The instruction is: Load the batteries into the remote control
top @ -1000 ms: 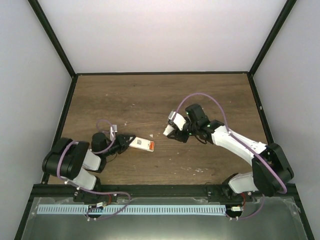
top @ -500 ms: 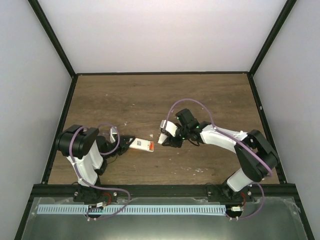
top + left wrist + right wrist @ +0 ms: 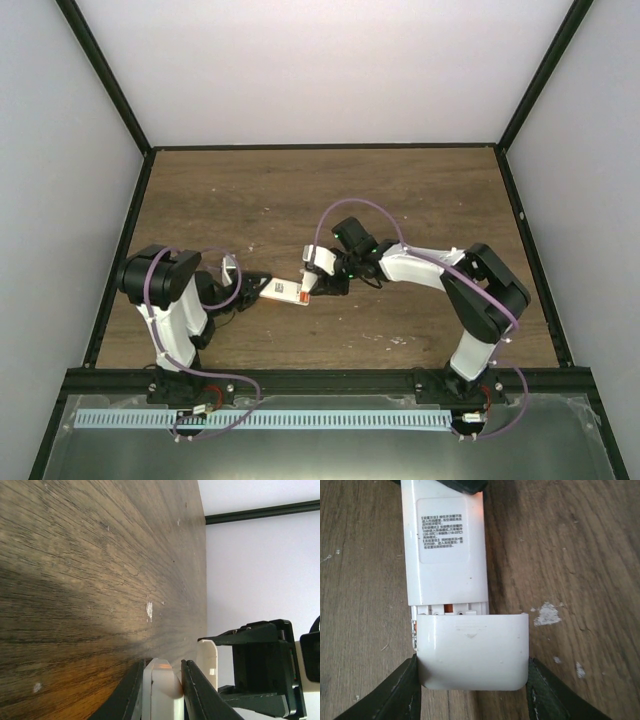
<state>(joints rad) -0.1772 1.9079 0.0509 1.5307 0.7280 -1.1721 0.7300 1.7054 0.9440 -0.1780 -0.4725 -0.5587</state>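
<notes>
Identical build noted on both: left arm [image 3: 181, 336] and right arm [image 3: 420, 268] are shelled in white, with joints capped in black. Purple cables [image 3: 362, 201] are looped off each arm. Fingers [image 3: 400, 694] are moulded in black.

**Three cameras, one meeting point**

Top external: set high above and behind the arm bases [image 3: 185, 385], tilted down and forward, far enough back to take in the whole table [image 3: 420, 190] and the enclosure walls [image 3: 60, 200]; bases at 6 o'clock.

Left wrist: rolled sideways, skimming low over the wood at very close range, looking out past the left gripper [image 3: 163, 670] at 6 o'clock.

Right wrist: aimed almost straight down, very near the tabletop, with the right gripper [image 3: 472, 672] at 6 o'clock, closed around a white cover [image 3: 472, 650].

Shared by all three: the remote control [image 3: 285, 291], at 8 o'clock from centre in the top view, 6 in the left wrist view, toward 12 in the right. Also caught by the left wrist view, at 4 o'clock: the right gripper
</notes>
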